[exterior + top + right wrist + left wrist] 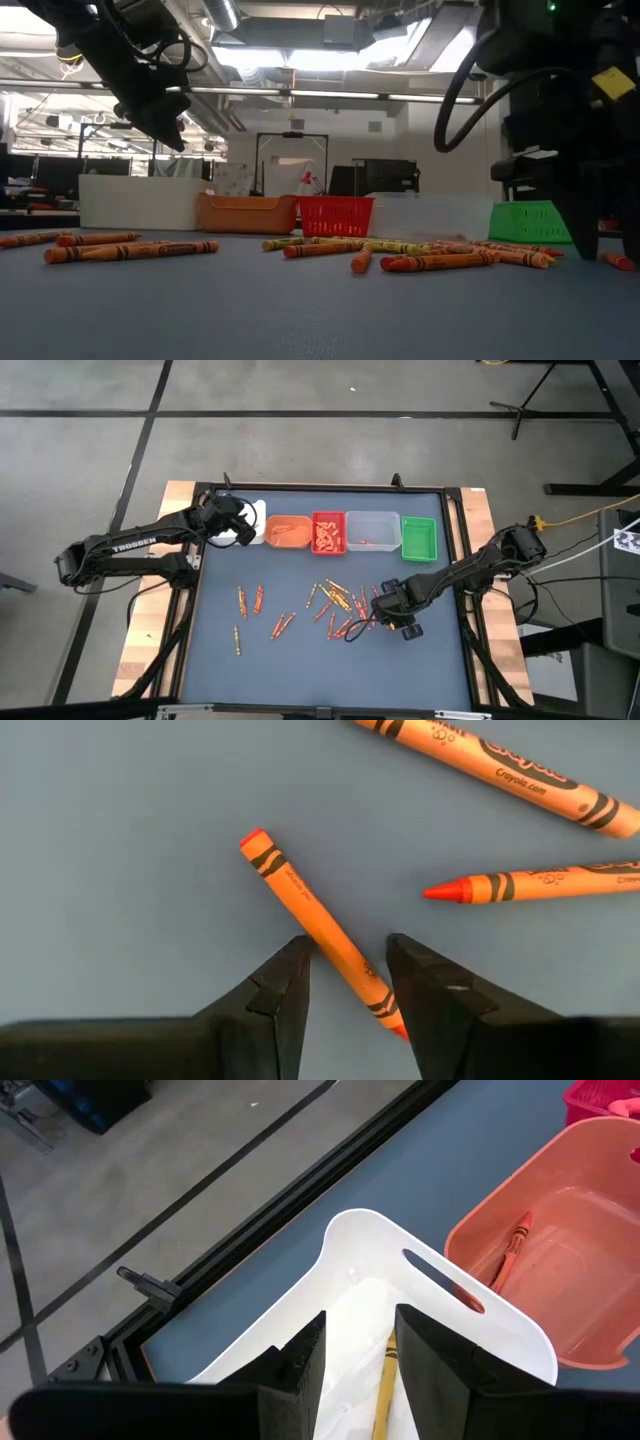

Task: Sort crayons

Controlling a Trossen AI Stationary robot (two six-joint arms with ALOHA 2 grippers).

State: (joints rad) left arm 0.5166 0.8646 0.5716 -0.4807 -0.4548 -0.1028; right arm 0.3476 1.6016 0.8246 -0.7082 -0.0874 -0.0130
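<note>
right pincer part-open, astride orange wax crayon flat on desk | axis skewed across gap | left pincer part-open over white plastic bin

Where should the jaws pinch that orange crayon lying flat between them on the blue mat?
Probably across the paper-wrapped middle of the orange crayon, coming straight down from above. It lies flat on the mat, so only its long sides are free. The right gripper already straddles it with jaws open, and the neighbouring crayons lie apart, leaving room.
</note>
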